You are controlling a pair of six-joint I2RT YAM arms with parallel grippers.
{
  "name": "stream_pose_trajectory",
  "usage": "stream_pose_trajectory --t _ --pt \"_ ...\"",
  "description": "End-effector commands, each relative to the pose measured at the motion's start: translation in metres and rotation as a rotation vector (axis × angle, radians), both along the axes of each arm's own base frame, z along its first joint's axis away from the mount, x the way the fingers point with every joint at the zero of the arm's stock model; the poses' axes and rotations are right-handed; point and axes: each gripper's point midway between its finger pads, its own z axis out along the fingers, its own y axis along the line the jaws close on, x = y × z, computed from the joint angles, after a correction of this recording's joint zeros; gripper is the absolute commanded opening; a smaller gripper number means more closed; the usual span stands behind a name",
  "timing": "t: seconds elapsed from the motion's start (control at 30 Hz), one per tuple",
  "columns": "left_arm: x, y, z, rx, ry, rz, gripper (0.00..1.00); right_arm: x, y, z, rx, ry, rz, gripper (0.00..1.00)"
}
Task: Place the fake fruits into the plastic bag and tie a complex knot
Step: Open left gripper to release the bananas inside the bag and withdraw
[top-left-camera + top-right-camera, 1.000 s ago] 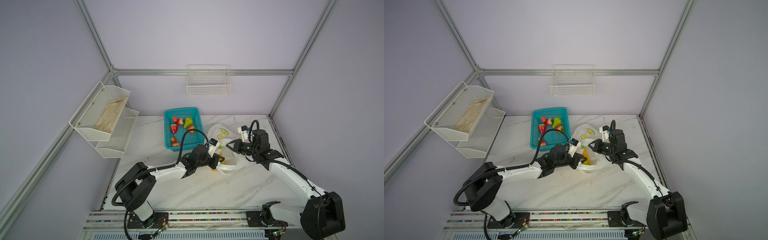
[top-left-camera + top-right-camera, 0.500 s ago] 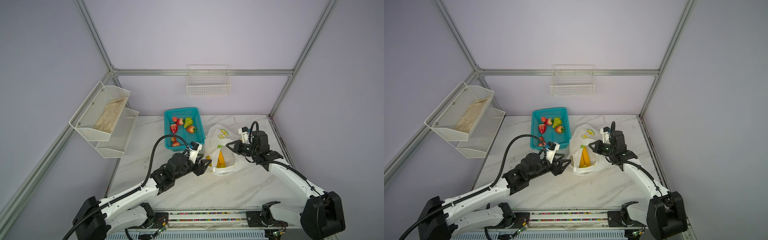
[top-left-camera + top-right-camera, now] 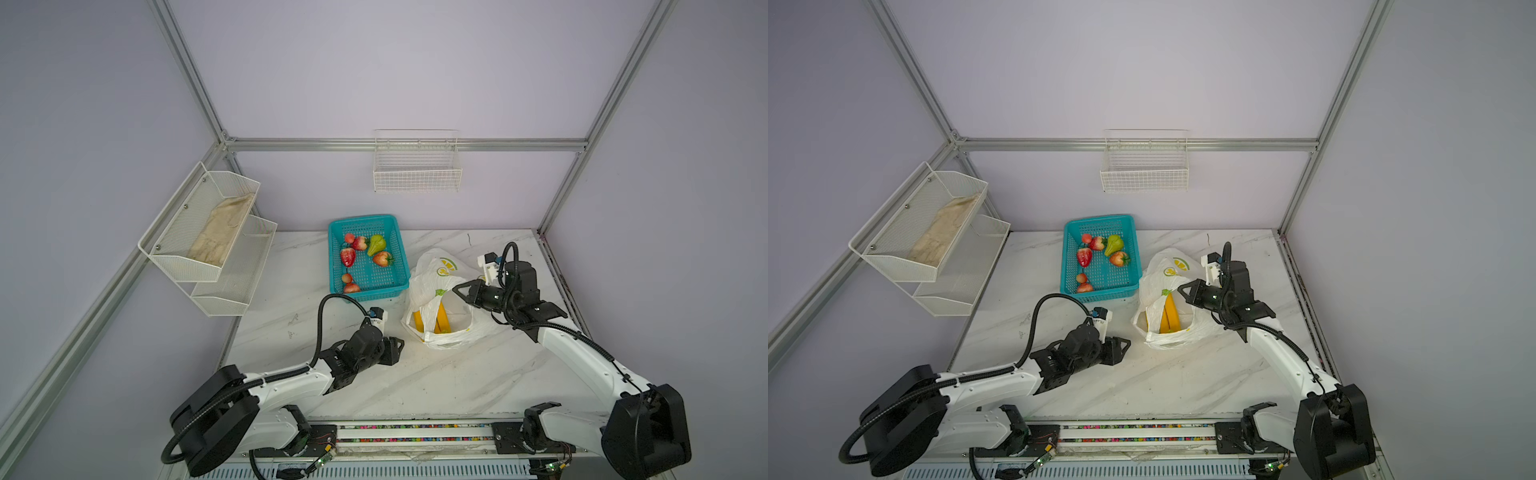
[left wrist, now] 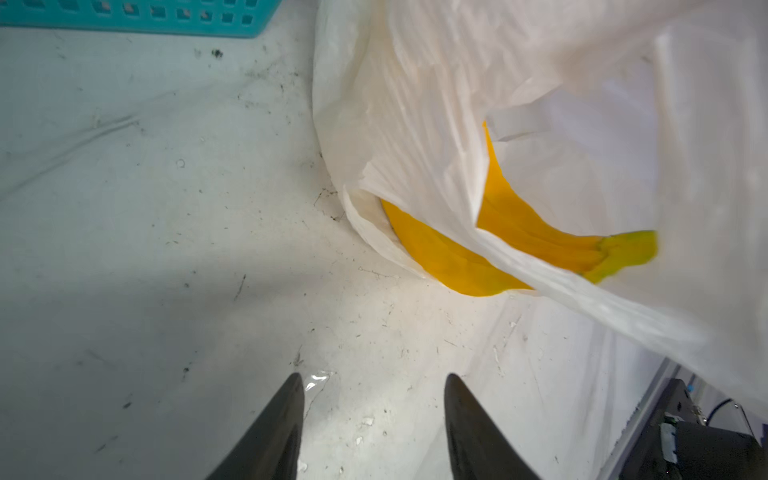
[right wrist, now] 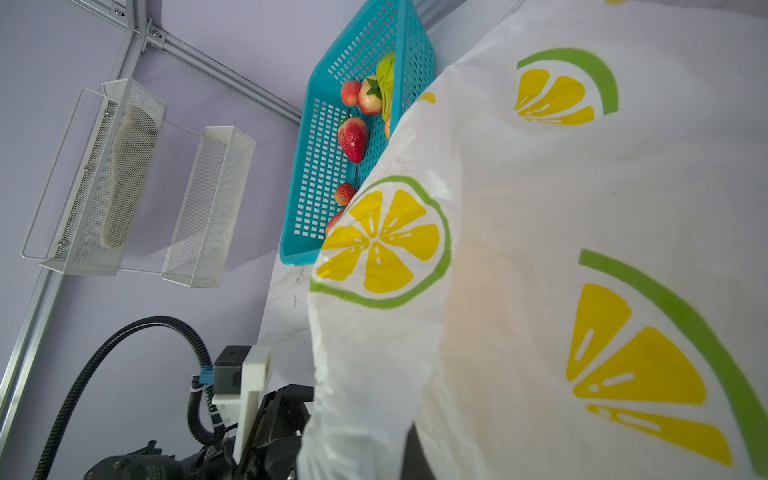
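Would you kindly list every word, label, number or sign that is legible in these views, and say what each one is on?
No legible text anywhere.
Plastic bag: only printed lemon slices, no words.
Small dark marks on the tabletop: too small to read.
Teal basket: no label visible.

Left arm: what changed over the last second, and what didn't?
The left gripper let go of the banana bunch inside the plastic bag and pulled back toward its base, open and empty. The right gripper stays shut on the bag's rim; the basket is unchanged.
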Motion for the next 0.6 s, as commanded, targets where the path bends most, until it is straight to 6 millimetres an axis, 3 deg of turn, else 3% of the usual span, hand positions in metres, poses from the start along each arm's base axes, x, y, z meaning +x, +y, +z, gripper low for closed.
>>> stream_pose_trajectory --t 0.0,0.3,0.57 --pt "0.038 -0.042 0.061 -0.194 -0.096 0.034 0.52 0.002 0.0 0.01 0.003 -0.052 0.01 0.05" --pt "0.066 -0.066 0.03 -0.187 -0.065 0.075 0.54 0.001 0.0 0.008 -0.008 -0.06 0.016 0.05" --pt "0.079 -0.075 0.017 -0.19 -0.068 0.083 0.44 0.002 -0.001 0.008 -0.017 -0.066 0.014 0.05"
